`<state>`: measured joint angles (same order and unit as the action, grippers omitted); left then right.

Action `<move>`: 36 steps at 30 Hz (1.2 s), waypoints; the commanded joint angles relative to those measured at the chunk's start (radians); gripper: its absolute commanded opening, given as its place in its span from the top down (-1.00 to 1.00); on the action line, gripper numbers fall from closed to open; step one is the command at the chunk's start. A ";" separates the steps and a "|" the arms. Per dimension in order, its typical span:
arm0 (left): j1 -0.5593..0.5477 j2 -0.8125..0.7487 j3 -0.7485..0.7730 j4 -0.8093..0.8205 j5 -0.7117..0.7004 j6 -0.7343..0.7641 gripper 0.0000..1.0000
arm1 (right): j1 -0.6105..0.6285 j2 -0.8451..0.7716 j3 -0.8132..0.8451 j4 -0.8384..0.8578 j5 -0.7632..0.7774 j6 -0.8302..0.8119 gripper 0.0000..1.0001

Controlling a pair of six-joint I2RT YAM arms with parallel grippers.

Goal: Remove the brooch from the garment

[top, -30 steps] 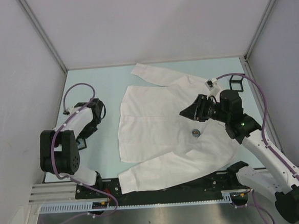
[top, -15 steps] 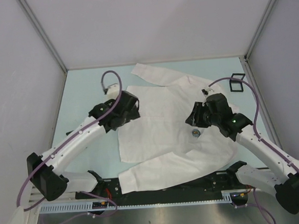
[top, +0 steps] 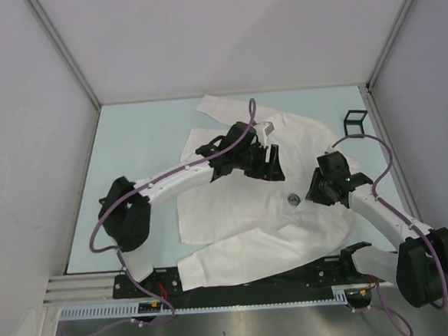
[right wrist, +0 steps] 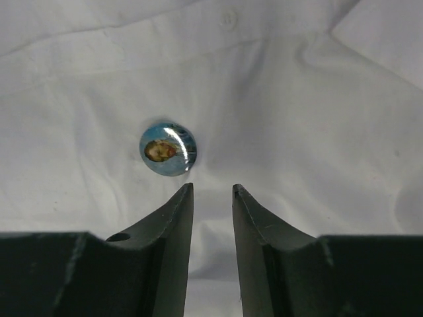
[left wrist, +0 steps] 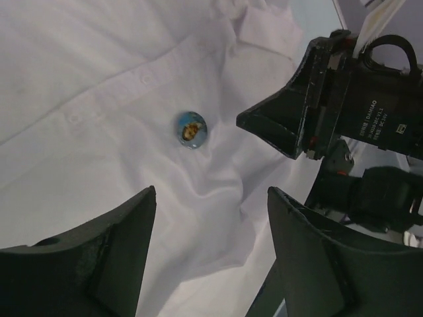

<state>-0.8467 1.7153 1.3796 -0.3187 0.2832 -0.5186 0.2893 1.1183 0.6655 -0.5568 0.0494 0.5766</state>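
While lying spread over the pale surface (top: 130,144), fills the middle of the top view: white shirt (top: 227,214), collar toward 3 o'clock, one sleeve trailing along the 6 o'clock edge. Carries the brooch (top: 293,200) on the chest, at 3 o'clock from the cloth's middle. Small, round, blue-rimmed with a brownish picture, pinned to the cloth.

Reaching from 9 o'clock across the shirt, sits at 11 o'clock of the brooch: left end effector (top: 274,164). Released, fingers spread wide, nothing between them. From its own wrist view (left wrist: 210,198), looks over wrinkled cloth to the brooch (left wrist: 192,127) at 12 o'clock of the gap, well apart. Shows the button placket running past the brooch at 10 o'clock.

Reaching from 4 o'clock, sits just beside the brooch at its 3 o'clock in the top view: right end effector (top: 312,192). Seen in the left wrist view too (left wrist: 277,125), tip pointing at the brooch from 3 o'clock. In its own wrist view (right wrist: 211,188), fingers parted by only a narrow gap, grasping nothing, bare cloth showing between them. Brooch (right wrist: 168,148) at 11 o'clock of the tips, just beyond one finger's tip, not touching as far as can be told.

Off the shirt at 2 o'clock of the surface, standing alone: small black frame (top: 354,120).
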 commanded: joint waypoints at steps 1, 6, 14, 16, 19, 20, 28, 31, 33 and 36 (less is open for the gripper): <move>-0.015 0.140 0.117 0.047 0.253 0.019 -0.42 | -0.009 -0.038 -0.063 0.099 -0.081 0.025 0.33; -0.025 0.279 0.220 0.017 0.323 -0.006 -0.19 | -0.007 -0.029 -0.090 0.159 -0.104 0.014 0.53; -0.026 0.325 0.225 0.009 0.280 -0.017 -0.43 | 0.005 -0.009 -0.090 0.305 -0.118 0.025 0.58; -0.025 0.329 0.198 0.026 0.293 -0.024 -0.51 | 0.008 0.012 -0.092 0.314 -0.108 0.039 0.58; -0.031 0.326 0.174 0.032 0.295 -0.017 -0.57 | 0.005 0.028 -0.096 0.291 -0.066 0.045 0.60; -0.032 0.325 0.174 0.026 0.284 -0.009 -0.54 | -0.001 0.031 -0.102 0.288 -0.066 0.040 0.60; -0.037 0.342 0.190 -0.008 0.269 0.057 -0.33 | -0.030 0.060 -0.147 0.276 -0.112 0.020 0.63; -0.049 0.351 0.202 -0.037 0.199 0.106 -0.32 | -0.045 0.040 -0.194 0.274 -0.111 0.037 0.63; -0.066 0.362 0.210 -0.045 0.166 0.115 -0.33 | -0.059 0.046 -0.228 0.310 -0.144 0.045 0.63; -0.086 0.382 0.220 -0.033 0.148 0.080 -0.29 | -0.076 0.080 -0.244 0.307 -0.126 0.061 0.65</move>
<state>-0.8978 2.0708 1.5578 -0.3470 0.4828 -0.4530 0.2333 1.1713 0.4534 -0.2596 -0.0910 0.6170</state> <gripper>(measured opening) 0.666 0.184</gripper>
